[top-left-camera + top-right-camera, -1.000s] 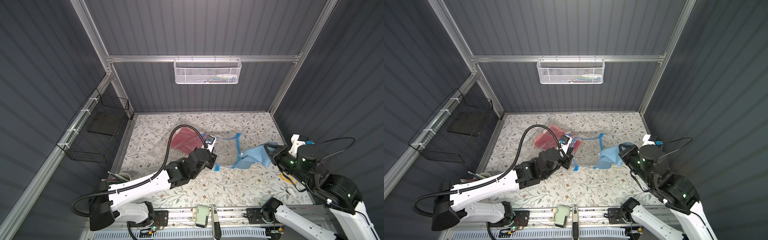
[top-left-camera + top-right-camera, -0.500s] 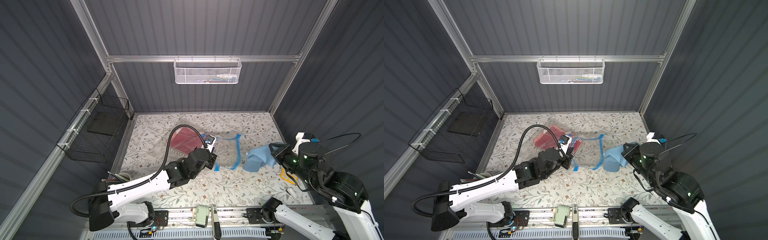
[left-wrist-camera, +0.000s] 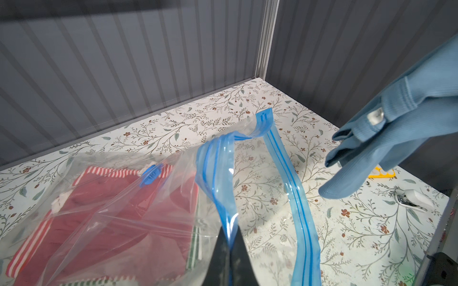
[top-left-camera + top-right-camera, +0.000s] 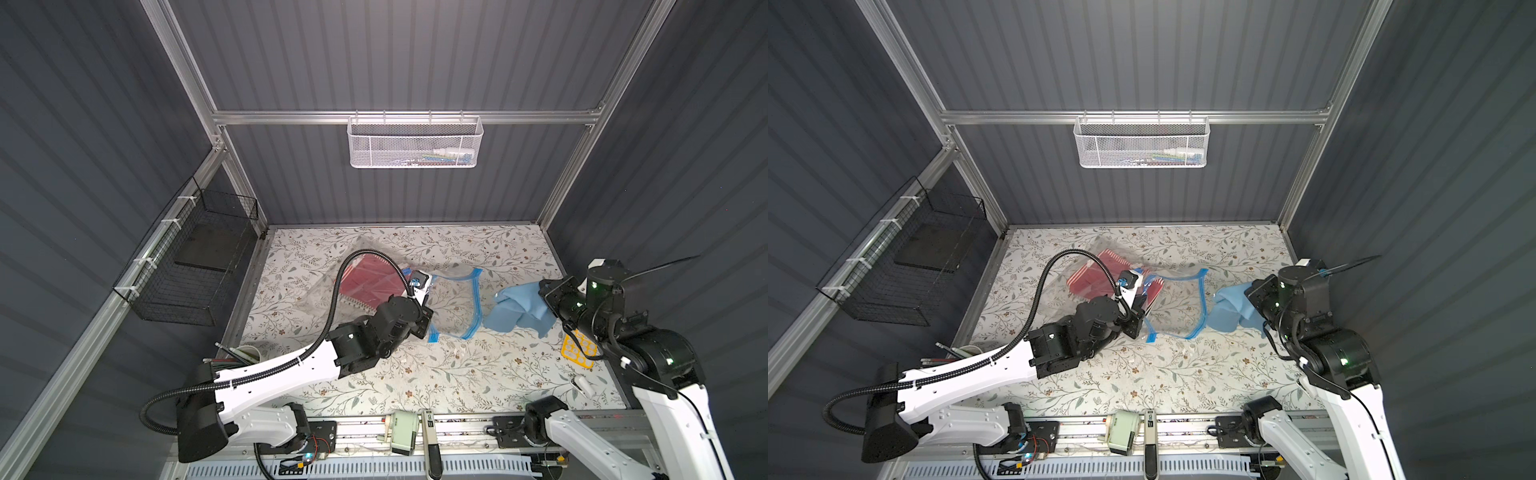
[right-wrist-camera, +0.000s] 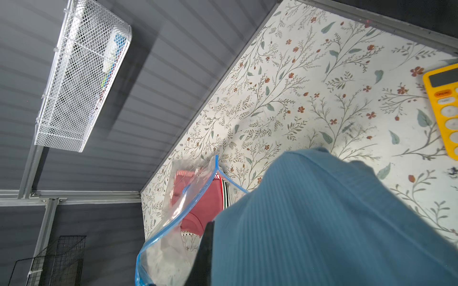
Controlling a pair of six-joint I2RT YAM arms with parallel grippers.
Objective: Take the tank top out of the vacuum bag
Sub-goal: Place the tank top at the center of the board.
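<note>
- The tank top (image 4: pixel 519 309) is soft, light ribbed cloth. It droops and folds from any point I hold, so a pinch on a bunched edge looks best.
- My right gripper (image 4: pixel 549 300) is pressed together on one end of it, and the rest hangs toward the bag.
- It is fully outside the vacuum bag (image 4: pixel 451 305), just beside the open zip strip (image 3: pixel 301 210) and not touching it.
- My left gripper (image 3: pixel 229 250) pinches the bag's upper lip — slippery film. A red striped garment (image 3: pixel 111 205) lies inside.

A robot lab cell: grey ribbed wall panels (image 4: pixel 415 62) in aluminium framing (image 4: pixel 291 117), floral tabletop (image 4: pixel 415 374) beneath the left gripper (image 3: pixel 229 239).
</note>
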